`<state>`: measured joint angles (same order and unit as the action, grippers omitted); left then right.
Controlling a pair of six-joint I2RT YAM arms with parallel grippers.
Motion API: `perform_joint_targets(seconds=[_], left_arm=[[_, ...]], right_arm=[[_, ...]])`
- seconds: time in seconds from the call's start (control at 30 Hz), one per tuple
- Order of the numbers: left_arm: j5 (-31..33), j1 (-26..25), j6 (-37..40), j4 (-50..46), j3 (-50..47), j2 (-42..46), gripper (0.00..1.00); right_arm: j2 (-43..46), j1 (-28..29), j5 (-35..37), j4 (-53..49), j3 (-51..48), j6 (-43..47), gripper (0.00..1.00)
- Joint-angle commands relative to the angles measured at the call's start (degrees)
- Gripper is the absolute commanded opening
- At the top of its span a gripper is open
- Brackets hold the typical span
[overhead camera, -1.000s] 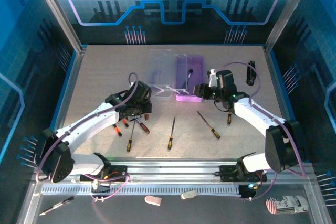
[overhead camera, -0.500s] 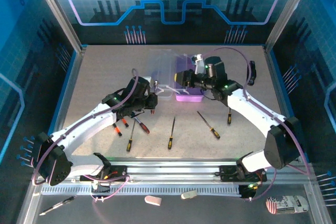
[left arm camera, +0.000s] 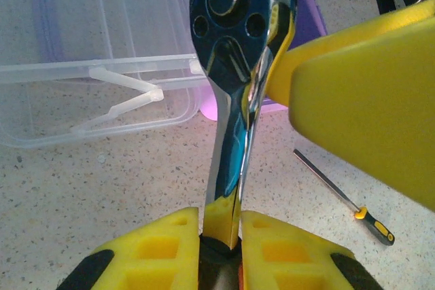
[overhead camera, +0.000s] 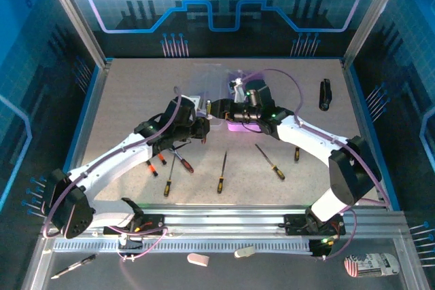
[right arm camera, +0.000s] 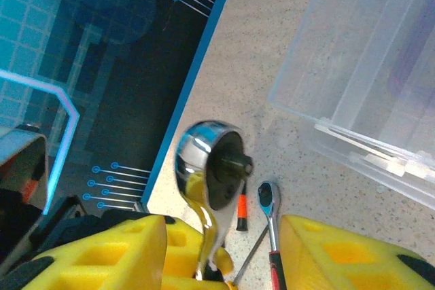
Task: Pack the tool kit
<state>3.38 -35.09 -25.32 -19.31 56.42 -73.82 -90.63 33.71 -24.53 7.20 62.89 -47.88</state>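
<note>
One ratchet (left arm camera: 234, 66) sits clenched in your left pincer (left arm camera: 221, 225). Your right pincer (right arm camera: 224, 236), seemingly released, straddles its head. Close squarely before left releases.

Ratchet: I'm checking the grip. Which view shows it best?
Left wrist: the ratchet is close and sharp, its neck clamped in the left gripper. Right wrist shows its head inside the open right gripper. From the top it's too small to tell.
</note>
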Motion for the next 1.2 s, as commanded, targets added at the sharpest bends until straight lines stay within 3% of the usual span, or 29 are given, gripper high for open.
perform_joint_targets(seconds=[0.0,0.17,0.33,0.73,1.0,1.1,1.17], left_arm=[[-1.60,-0.72,0.50,3.30,1.06,-0.68,0.11],[-2.06,-1.07,0.59,4.03,1.23,-0.85,0.11],[-2.58,-1.12,0.80,4.12,1.35,-0.79,0.11],[-3.23,-1.36,1.04,4.65,0.88,-1.24,0.11],[-3.24,-1.38,1.41,4.46,0.27,-0.58,0.27],[-3.53,-1.37,1.67,4.54,-0.30,-0.03,0.42],[-3.93,-1.38,2.25,4.57,-0.66,0.47,0.45]], right_arm=[[-1.37,0.64,-1.21,2.48,0.03,-1.14,0.48],[-3.70,0.83,-1.14,2.42,1.39,-1.47,0.45],[-5.12,0.83,-0.60,2.57,1.78,-2.00,0.31],[-6.14,0.83,-0.87,3.03,2.17,-2.21,0.18],[-4.00,0.55,1.51,2.83,1.36,-1.50,0.10],[-3.64,0.30,2.01,2.60,1.35,-1.31,0.09],[-3.42,0.05,2.53,2.26,1.44,-0.95,0.09]])
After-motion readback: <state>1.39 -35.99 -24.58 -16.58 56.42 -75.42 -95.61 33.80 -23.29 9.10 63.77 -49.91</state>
